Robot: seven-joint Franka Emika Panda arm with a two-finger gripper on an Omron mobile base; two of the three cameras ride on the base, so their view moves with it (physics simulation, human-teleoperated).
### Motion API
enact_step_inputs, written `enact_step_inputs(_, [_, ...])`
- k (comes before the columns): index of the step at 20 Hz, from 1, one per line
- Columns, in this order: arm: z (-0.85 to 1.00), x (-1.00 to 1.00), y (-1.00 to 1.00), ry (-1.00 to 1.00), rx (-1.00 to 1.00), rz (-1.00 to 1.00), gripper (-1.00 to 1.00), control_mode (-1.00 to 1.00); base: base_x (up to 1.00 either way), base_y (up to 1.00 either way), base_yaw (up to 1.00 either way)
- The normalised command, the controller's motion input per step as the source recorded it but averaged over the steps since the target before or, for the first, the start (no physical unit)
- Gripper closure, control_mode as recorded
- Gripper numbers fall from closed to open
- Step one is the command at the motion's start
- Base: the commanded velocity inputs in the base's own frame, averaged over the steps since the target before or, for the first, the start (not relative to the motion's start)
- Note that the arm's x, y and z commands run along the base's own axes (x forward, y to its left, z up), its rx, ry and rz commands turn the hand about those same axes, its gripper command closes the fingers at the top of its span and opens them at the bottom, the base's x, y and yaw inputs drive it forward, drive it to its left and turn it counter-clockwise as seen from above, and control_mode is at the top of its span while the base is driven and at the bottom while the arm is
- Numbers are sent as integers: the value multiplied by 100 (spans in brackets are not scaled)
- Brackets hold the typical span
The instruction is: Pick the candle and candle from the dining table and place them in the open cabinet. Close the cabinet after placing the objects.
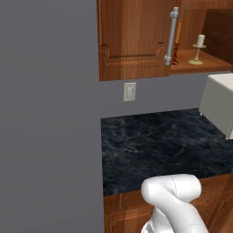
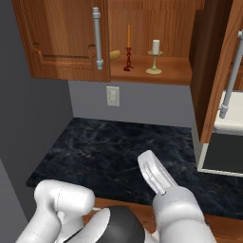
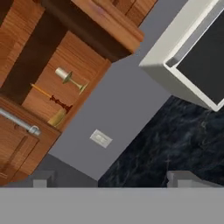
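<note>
The wall cabinet (image 2: 61,38) has its right door (image 2: 216,71) swung outward, and its left door covers the left half. On the open shelf (image 2: 166,71) the thin orange candle (image 2: 128,37) (image 1: 178,32) (image 3: 43,91) stands upright in its dark red holder. Just right of it is the short cream candle (image 2: 155,46) (image 1: 200,40) (image 3: 62,73) on a pale stemmed holder. My gripper (image 3: 114,179) is open and holds nothing; it hangs low over the counter, well away from the shelf. The dining table is out of view.
A yellow fruit (image 2: 115,54) lies on the shelf left of the orange candle. A white microwave (image 2: 223,142) (image 1: 220,104) sits at the right of the black stone counter (image 2: 114,152). A wall socket (image 2: 112,96) is below the cabinet. A grey wall (image 1: 45,113) closes the left side.
</note>
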Motion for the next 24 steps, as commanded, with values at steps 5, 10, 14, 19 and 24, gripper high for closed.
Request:
enact_step_inputs(5, [-11, 0, -34, -21, 16, 6, -100, -100, 0, 0, 0])
enact_step_inputs(10, [0, 0, -39, -21, 16, 6, -100, -100, 0, 0, 0])
enact_step_inputs(14, [0, 14, -43, -8, 22, 2, -100, -100, 0, 0, 0])
enact_step_inputs(19, [0, 35, -48, -3, 18, 0, -100, -100, 0, 0, 0])
enact_step_inputs(24, [0, 27, -48, -8, 10, 1, -100, -100, 0, 0, 0])
